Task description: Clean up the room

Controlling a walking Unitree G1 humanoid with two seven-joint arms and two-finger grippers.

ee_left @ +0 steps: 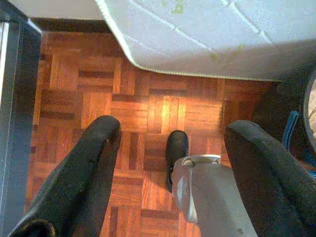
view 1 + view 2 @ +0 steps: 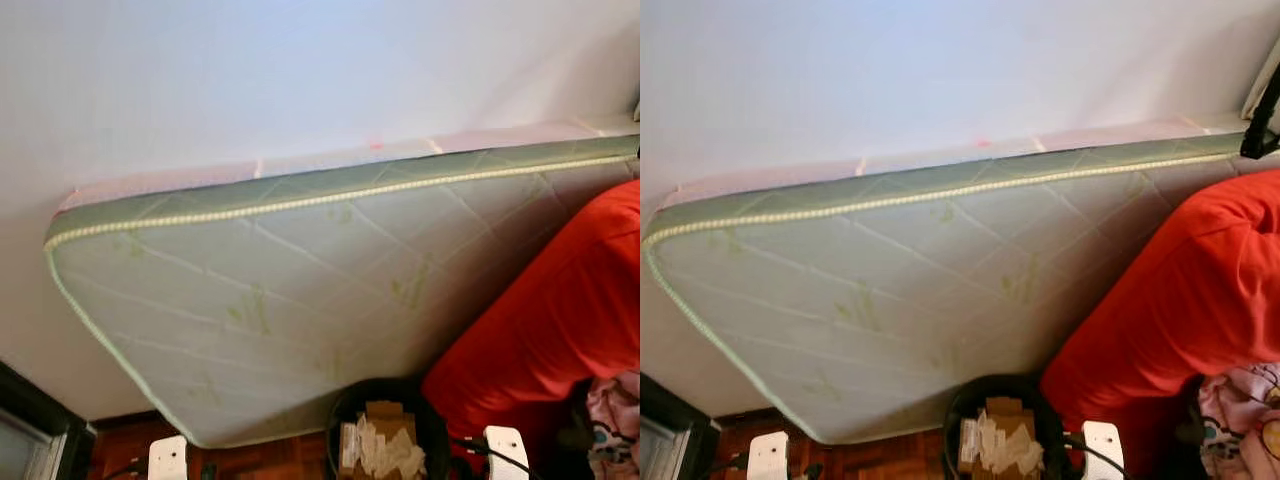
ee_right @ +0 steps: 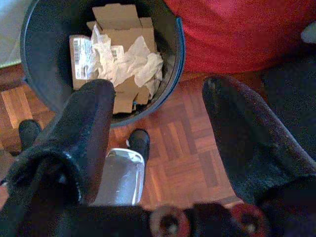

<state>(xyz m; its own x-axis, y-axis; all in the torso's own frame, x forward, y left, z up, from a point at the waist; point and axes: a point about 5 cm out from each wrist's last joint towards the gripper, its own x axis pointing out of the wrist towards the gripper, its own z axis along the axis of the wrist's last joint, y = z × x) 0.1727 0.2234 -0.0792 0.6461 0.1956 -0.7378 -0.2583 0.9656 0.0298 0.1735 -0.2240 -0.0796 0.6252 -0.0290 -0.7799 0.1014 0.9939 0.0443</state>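
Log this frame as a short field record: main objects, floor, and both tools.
mattress: pale green quilted, leaning on its edge against the white wall
bin: dark, round, on the floor, holding cardboard and crumpled paper
red fabric: beside the bin
floor: wood parquet
left tool: open, empty
right tool: open, empty, near the bin

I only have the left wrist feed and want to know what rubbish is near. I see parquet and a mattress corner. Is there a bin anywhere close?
Observer: Yes, a dark round bin stands on the parquet floor, in front of the right gripper.
Operator: Anything in it?
Observer: Torn cardboard and crumpled white paper.
Operator: What is beside the bin?
Observer: A big red fabric bulk leans against the mattress.
Operator: Is the right gripper carrying anything?
Observer: No, its fingers are spread with nothing between them.
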